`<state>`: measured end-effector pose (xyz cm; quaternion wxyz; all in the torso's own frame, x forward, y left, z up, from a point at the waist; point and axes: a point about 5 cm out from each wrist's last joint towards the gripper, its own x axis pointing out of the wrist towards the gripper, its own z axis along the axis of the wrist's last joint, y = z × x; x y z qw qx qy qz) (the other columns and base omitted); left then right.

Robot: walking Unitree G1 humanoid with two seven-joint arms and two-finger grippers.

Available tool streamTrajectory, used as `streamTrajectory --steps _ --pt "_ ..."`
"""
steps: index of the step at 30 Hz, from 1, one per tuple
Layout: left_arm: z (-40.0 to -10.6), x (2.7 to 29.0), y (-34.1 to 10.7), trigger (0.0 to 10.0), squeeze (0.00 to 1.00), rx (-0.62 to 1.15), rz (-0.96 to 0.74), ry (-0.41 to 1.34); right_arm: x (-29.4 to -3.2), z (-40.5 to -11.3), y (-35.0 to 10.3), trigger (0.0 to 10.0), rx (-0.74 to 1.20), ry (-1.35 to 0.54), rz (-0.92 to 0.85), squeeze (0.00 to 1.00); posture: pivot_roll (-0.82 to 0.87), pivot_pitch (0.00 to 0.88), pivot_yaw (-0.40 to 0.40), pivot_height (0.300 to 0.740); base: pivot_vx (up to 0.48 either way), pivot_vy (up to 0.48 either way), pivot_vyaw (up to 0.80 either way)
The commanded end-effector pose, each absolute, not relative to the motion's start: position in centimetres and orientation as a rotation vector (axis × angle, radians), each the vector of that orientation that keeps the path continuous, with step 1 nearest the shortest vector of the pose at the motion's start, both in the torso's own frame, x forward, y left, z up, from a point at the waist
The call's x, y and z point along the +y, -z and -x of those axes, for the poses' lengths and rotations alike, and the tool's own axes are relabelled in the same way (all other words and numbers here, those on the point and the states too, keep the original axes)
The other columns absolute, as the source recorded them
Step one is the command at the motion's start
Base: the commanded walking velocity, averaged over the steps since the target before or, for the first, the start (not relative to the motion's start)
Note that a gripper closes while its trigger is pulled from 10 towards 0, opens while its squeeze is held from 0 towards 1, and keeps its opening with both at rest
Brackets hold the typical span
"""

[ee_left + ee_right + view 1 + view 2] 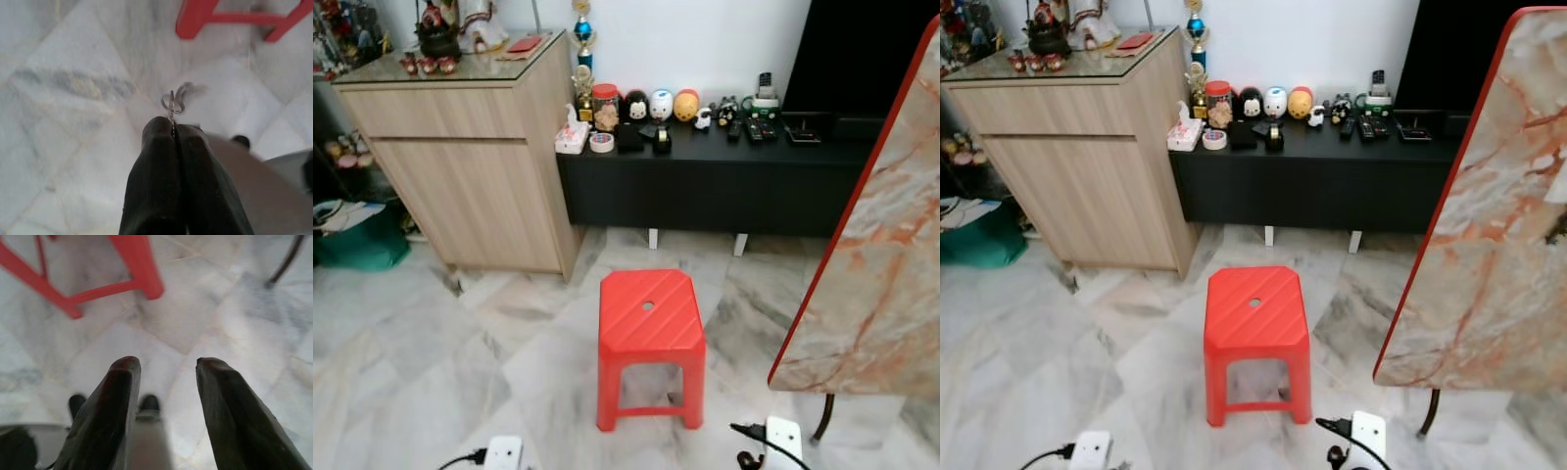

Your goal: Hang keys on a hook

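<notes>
Both grippers hang low over the marble floor [421, 362]: the left gripper [173, 134] has its fingers pinched tight on the keys [175, 100], with just the wire ring poking out past the tips, which looks like a sensible carry grip since the loop stays free to slip over a hook. The right gripper [164, 364] is spread wide with nothing in it, probably kept out of the way near the red stool [649, 318]. No hook that I can spot yet around the wooden cabinet [460, 147] or the black TV bench [705, 181], so I'd guess it's in the finding-the-hook stage.
</notes>
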<state>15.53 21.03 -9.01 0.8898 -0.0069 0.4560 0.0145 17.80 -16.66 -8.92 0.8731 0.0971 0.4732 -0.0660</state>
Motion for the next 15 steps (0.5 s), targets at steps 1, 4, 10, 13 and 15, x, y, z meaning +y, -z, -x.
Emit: streamTrajectory --steps 1,4,10,13,15 --pt "-15.7 20.7 9.0 10.0 0.00 0.953 0.000 -0.011 -17.4 -17.6 9.0 10.0 0.997 0.151 -0.187 0.00 -0.01 0.000 0.018 0.740 0.000 -0.428 0.00" --pt "-15.7 20.8 9.0 10.0 0.00 0.951 -0.002 -0.011 -17.4 -17.6 9.0 10.0 0.998 0.150 -0.185 0.00 -0.01 0.000 0.019 0.740 0.000 -0.428 0.00" --pt "-15.8 21.6 8.8 10.0 0.00 0.942 -0.009 -0.012 -17.4 -17.6 9.0 10.0 0.997 0.149 -0.185 0.00 -0.02 0.000 0.025 0.740 0.000 -0.458 0.00" --pt "-15.8 21.8 8.7 10.0 0.00 0.939 -0.016 -0.009 -17.3 -17.6 8.9 10.0 0.997 0.149 -0.186 0.00 -0.02 0.000 0.027 0.740 0.000 -0.465 0.00" --pt "-15.9 21.8 8.7 10.0 0.00 0.937 -0.018 -0.007 -17.3 -17.6 8.9 10.0 0.997 0.149 -0.186 0.00 -0.02 0.000 0.027 0.740 0.000 -0.461 0.00"
